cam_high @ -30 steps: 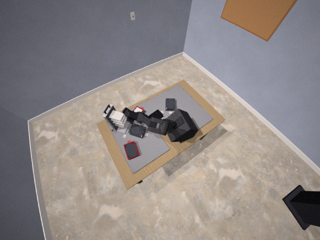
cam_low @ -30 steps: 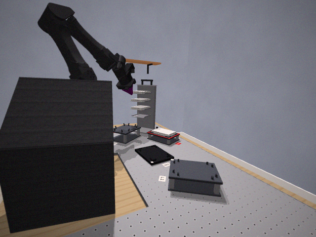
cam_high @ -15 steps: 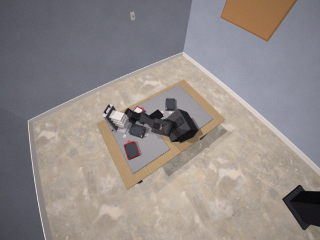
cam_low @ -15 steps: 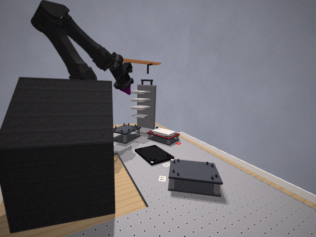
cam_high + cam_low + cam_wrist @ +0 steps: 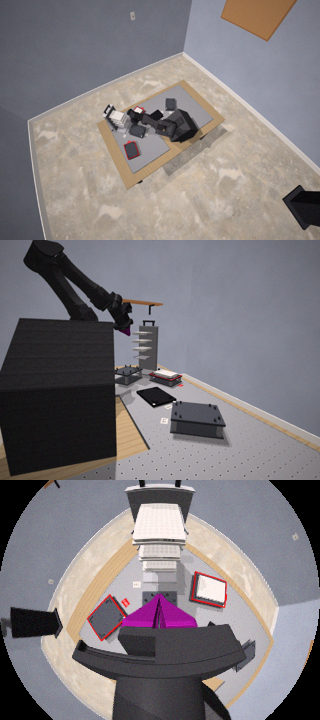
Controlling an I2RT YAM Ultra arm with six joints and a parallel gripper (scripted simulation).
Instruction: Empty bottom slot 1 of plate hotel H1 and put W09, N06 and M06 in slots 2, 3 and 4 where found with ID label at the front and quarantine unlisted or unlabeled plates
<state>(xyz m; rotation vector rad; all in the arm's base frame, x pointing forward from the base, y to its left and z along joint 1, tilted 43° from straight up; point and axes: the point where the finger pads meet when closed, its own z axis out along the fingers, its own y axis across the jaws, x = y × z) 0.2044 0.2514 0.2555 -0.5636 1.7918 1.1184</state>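
The plate hotel H1 [image 5: 146,347] is a grey tower with a black handle at the far end of the mat; it also shows in the top view [image 5: 116,117] and in the wrist view [image 5: 159,527]. White plates lie on its upper three shelves [image 5: 142,341]. The bottom shelf [image 5: 142,357] looks thin and bare. My gripper [image 5: 125,331] is shut with nothing between its purple fingers [image 5: 159,612]. It hangs in the air in front of the hotel, about level with the top shelf and apart from it. No ID labels are readable.
A red-framed quarantine nest [image 5: 165,376] right of the hotel holds a white plate [image 5: 210,588]. The other red-framed nest [image 5: 131,150] is bare. A raised nest [image 5: 127,371] stands before the hotel, with a flat black nest [image 5: 155,396], a grey nest [image 5: 197,418] and my black base box [image 5: 59,387] nearer.
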